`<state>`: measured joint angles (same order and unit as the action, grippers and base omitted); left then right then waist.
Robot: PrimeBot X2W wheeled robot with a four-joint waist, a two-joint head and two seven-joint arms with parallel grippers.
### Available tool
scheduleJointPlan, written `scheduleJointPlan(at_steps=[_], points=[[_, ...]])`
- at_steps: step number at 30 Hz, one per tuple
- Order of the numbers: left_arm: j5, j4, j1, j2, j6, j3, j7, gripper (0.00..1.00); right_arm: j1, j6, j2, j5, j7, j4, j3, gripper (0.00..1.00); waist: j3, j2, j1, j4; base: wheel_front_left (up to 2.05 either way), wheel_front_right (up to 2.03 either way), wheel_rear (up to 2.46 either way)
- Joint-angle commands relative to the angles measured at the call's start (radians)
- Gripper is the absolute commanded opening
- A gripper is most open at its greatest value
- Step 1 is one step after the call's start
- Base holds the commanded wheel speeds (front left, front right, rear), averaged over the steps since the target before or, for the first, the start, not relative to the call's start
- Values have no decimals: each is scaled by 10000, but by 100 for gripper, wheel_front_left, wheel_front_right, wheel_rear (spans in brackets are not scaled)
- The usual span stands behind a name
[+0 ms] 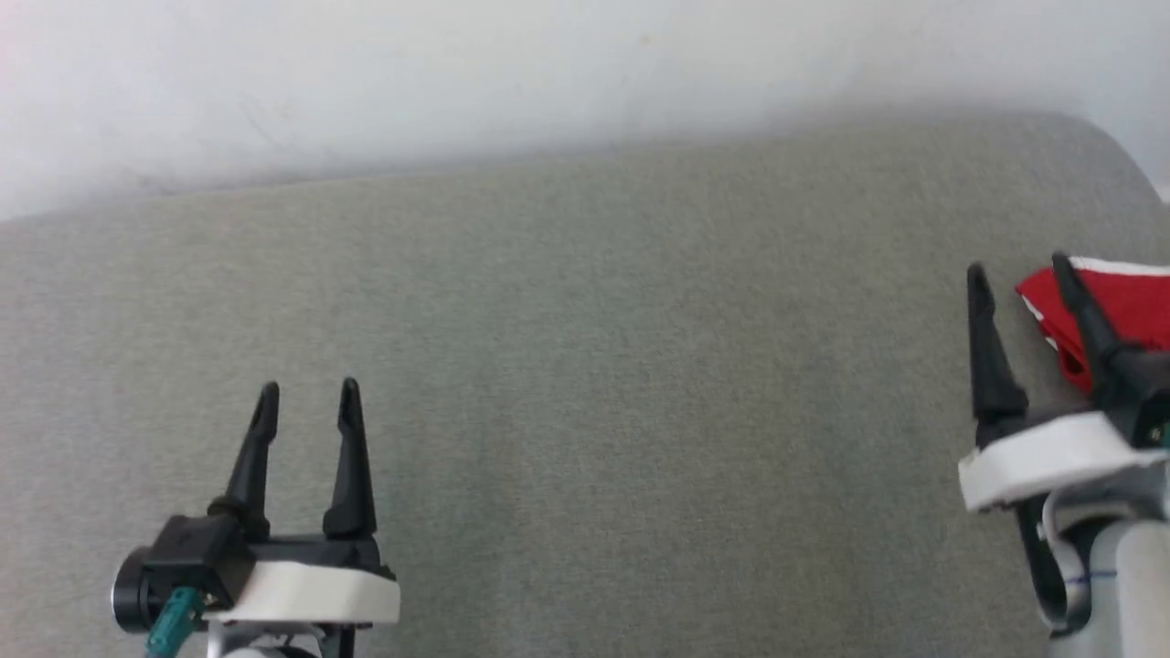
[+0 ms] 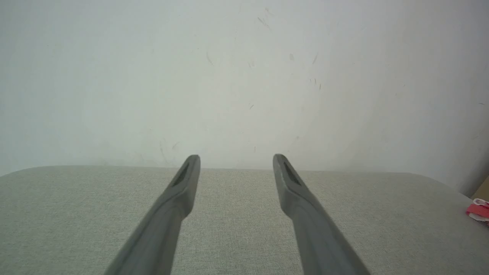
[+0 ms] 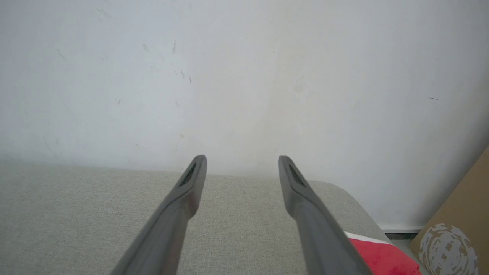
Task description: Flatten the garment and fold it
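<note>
The garment (image 1: pixel 1120 306) is a bright red piece with a white edge, lying at the right edge of the grey padded surface and cut off by the head view's border. My right gripper (image 1: pixel 1016 267) stands open just left of it, its right finger crossing in front of the red cloth. In the right wrist view the garment (image 3: pixel 382 256) shows beside the right finger, with the right gripper (image 3: pixel 241 162) holding nothing. My left gripper (image 1: pixel 309 388) is open at the lower left, far from the garment. The left wrist view shows the left gripper (image 2: pixel 236 160) empty, and the garment (image 2: pixel 477 211) small at far right.
The grey padded surface (image 1: pixel 585 366) spreads wide between the two grippers. A pale wall (image 1: pixel 548 73) rises directly behind it. A brown cardboard box (image 3: pixel 458 229) with a white print stands on the floor past the surface's right end.
</note>
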<state>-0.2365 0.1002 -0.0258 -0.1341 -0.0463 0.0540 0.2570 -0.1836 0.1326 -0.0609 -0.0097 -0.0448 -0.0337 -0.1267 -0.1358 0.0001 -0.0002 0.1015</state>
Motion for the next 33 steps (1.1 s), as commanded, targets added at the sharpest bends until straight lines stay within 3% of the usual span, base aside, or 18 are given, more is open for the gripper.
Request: scheduleJointPlan(at_steps=[1, 14, 22, 33], points=[[2, -126, -252, 88, -115, -40, 46, 100, 449, -19, 70, -60, -255, -99, 58, 100, 495, -1, 2, -414, 0, 0, 0], [182, -360, -1218, 530, 34, -16, 47, 100, 2317, -19, 104, 27, -1884, 729, 192, 100, 1116, -1, 2, -693, 0, 0, 0], [323, -584, -1443, 694, 249, -17, 47, 100, 2451, -19, 105, 488, -2141, 1420, -71, 100, 1249, -1, 2, -788, 0, 0, 0], [468, -694, -1384, 774, 450, -116, 47, 100, 2372, -19, 106, 618, -2167, 1403, -69, 100, 1113, -1, 2, -853, 0, 0, 0]])
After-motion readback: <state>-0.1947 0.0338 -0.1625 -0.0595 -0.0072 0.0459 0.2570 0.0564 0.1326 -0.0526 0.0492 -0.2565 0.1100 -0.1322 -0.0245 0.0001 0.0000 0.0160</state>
